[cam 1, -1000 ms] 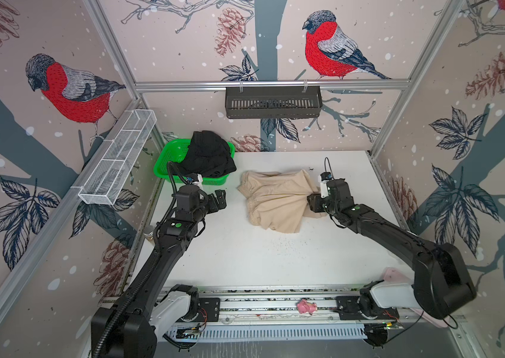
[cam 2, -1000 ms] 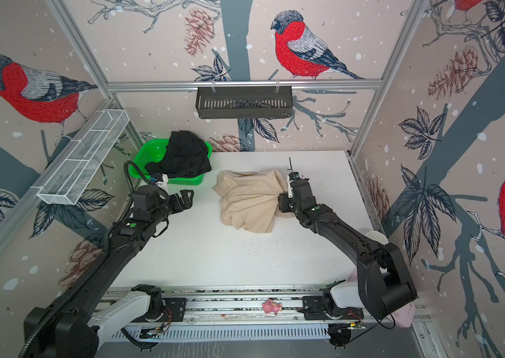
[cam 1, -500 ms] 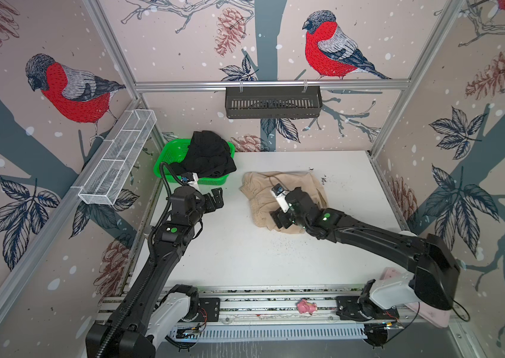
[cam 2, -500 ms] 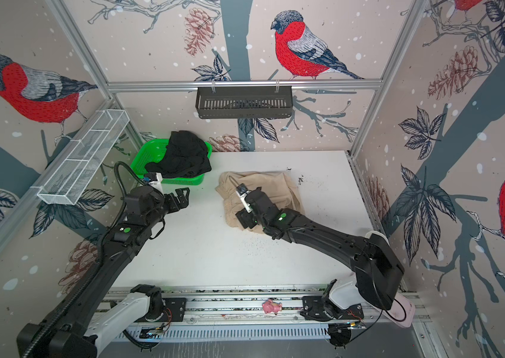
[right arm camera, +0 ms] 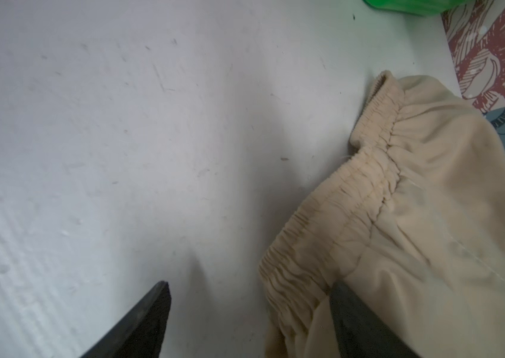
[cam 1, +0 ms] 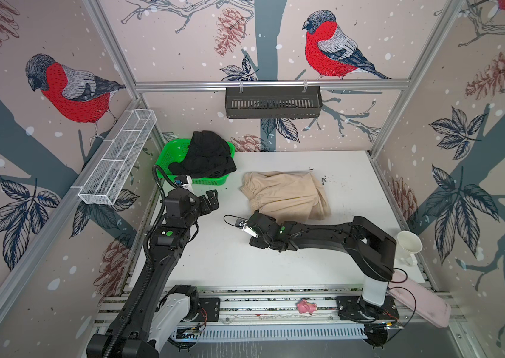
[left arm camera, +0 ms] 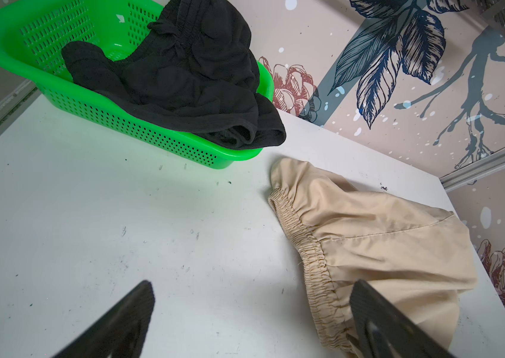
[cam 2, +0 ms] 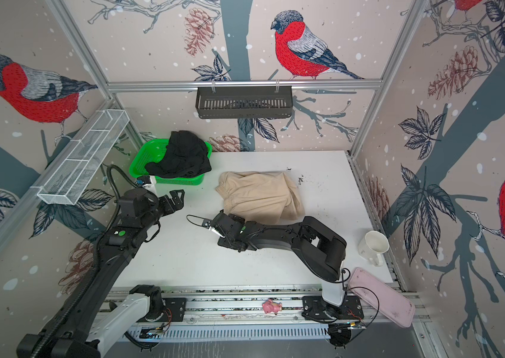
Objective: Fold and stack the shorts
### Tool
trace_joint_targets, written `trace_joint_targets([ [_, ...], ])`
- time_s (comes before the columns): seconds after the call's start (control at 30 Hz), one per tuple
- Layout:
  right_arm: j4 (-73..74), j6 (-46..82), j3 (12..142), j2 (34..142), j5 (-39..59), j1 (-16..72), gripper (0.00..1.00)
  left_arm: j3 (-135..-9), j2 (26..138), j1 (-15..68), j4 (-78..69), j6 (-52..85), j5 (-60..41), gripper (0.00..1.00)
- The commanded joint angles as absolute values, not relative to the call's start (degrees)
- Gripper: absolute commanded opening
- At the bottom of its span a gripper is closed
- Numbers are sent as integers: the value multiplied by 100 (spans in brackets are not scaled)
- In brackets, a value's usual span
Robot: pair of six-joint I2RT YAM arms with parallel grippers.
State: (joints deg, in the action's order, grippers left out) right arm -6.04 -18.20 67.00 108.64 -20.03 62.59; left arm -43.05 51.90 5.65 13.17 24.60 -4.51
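White table (cam 1: pixel 353 192) bears beige shorts (cam 1: pixel 285 195); right gripper (right arm camera: pixel 249 284), open and empty like left gripper (left arm camera: pixel 252 282), seemingly overlaps the waistband (right arm camera: pixel 369 186) and might drag it.

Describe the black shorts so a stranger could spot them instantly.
At the far left corner of the white table sits a green basket. The black shorts are heaped in it, spilling over its rim, unlike the beige shorts lying on the table.

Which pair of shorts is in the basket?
The black shorts, heaped in the green basket; the beige shorts lie out on the white table.
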Motion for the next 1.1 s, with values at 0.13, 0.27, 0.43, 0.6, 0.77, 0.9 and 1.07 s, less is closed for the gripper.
trace_joint_targets([
  [0.13,-284,-2051,6793,11196,-3010,6137,82,-4116,5171,545,1211,2552,-519,99],
  [0.27,-203,-2037,6861,11382,-3045,5976,78,-4000,5188,545,1101,2595,-579,99],
  [0.43,-173,-2005,6948,11570,-2857,5828,52,-3949,5272,545,1062,2607,-617,99],
  [0.6,-393,-1834,7049,11347,-2028,5707,7,-3706,5400,545,619,2688,-984,99],
  [0.77,-869,-1581,7062,10423,165,5459,3,-3485,5704,554,-307,2736,-2086,99],
  [0.9,-1198,-1231,6923,9593,2240,4933,2,-3323,5731,554,-856,2919,-2454,99],
  [1.07,-1184,-962,6385,8941,3451,4257,2,-3279,5829,584,-959,2912,-2559,99],
])
